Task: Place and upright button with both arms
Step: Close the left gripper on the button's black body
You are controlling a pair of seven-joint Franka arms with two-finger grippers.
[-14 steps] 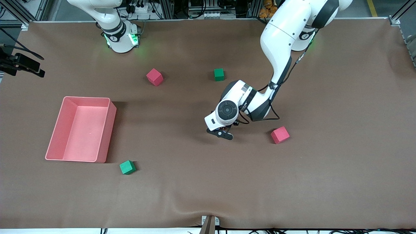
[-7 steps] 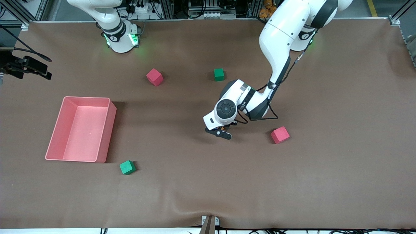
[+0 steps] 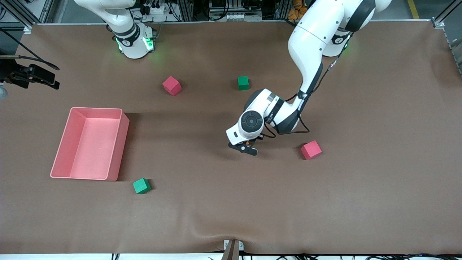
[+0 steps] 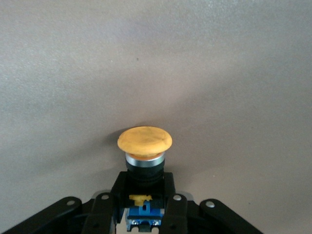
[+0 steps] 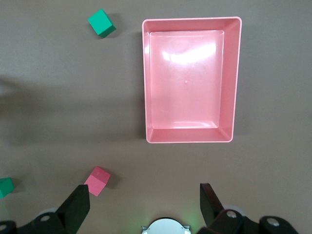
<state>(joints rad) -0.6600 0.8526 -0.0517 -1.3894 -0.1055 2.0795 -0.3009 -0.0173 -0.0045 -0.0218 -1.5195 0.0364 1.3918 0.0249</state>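
Note:
The button (image 4: 145, 141) has a round orange cap, a silver ring and a black-and-blue body. My left gripper (image 4: 145, 195) is shut on its body, with the cap pointing away from the wrist, low over the brown table. In the front view the left gripper (image 3: 244, 148) is at the table's middle, and a bit of orange button (image 3: 247, 144) shows between its fingers. I cannot tell whether the button touches the table. My right gripper (image 5: 144, 192) is open and empty, high above the pink tray (image 5: 146, 87). It shows at the front view's edge (image 3: 43, 78).
The pink tray (image 3: 122, 119) stands toward the right arm's end. Pink cubes (image 3: 171, 85) (image 3: 310, 150) and green cubes (image 3: 243, 82) (image 3: 141, 186) lie scattered. The pink cube beside the left gripper is closest to it. The right wrist view shows a green cube (image 5: 102, 23) and a pink cube (image 5: 97, 180).
The left gripper has closed on the button and hardly moved. The right gripper has drifted a little inward over the table's edge.

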